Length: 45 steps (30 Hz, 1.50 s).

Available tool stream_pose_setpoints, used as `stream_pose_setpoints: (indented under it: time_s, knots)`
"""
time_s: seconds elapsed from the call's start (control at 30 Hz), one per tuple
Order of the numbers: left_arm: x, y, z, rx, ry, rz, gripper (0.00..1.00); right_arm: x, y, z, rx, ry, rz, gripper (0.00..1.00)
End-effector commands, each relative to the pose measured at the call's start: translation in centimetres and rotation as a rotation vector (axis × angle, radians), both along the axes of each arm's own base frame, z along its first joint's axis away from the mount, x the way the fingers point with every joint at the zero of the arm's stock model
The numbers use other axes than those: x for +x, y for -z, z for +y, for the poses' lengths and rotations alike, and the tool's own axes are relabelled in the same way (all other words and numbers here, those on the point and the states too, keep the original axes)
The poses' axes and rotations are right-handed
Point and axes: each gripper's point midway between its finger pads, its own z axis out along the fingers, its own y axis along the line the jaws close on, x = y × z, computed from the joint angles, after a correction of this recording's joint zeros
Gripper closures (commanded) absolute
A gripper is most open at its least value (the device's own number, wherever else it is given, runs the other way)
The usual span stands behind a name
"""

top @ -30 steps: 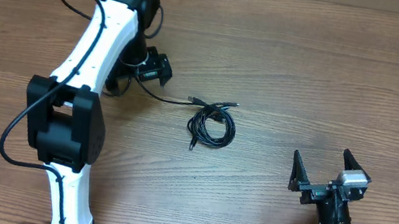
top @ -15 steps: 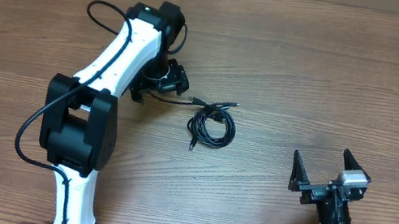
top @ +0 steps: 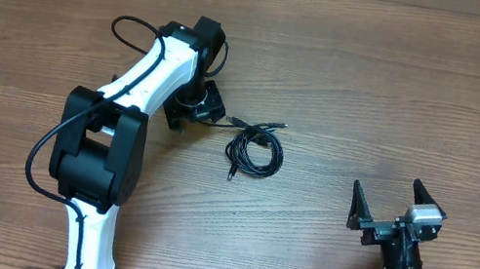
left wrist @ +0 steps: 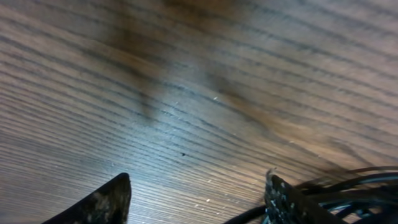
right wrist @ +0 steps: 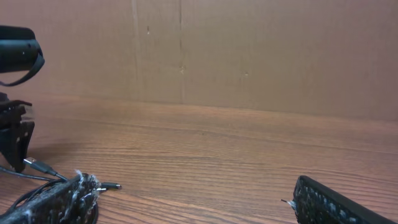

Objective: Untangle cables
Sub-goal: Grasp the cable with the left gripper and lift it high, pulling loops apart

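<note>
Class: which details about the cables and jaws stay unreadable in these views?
- Overhead: how many cables lie tangled; too small, overlapping.
- Overhead: left jaws, covered by their own wrist.
- Left wrist: cables cut off by the right edge, partly behind a finger.
- Right wrist: cables mostly behind the near finger, cropped below.

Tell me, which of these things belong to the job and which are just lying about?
Part of the job:
- cables, a small black coil mid-table
- left tool, open beside a strand of the coil
- right tool, open, well apart from the coil

Just there:
- wooden table
- brown wall behind it
</note>
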Motion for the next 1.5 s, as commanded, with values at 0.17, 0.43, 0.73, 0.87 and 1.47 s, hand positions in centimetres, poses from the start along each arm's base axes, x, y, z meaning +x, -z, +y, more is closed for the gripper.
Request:
stream_pose_setpoints:
  time_s: [0.17, 0.43, 0.73, 0.87, 1.47]
  knots:
    - [0.0, -0.3, 0.2, -0.004, -0.016, -0.005, 0.63, 0.0, 0.2, 0.0, -0.001, 0.004, -0.003, 0.0]
    - [1.7, -5.0, -1.4, -0.201, 0.068, -0.034, 0.96, 0.0, 0.2, 0.0, -0.001, 0.004, -0.003, 0.0]
    - [4.9, -17.3, -1.8, -0.348, 0.109, -0.228, 0.96, 0.0, 0.2, 0.0, -0.001, 0.004, -0.003, 0.0]
    - [5.7, -25.6, -3.6, -0.475, 0.2, -0.442, 0.96, 0.0, 0.2, 0.0, -0.001, 0.004, -0.003, 0.0]
    - [-0.3, -47.8, -7.1, -0.761, 0.54, -1.126, 0.96, 0.0, 0.2, 0.0, -0.001, 0.004, -0.003, 0.0]
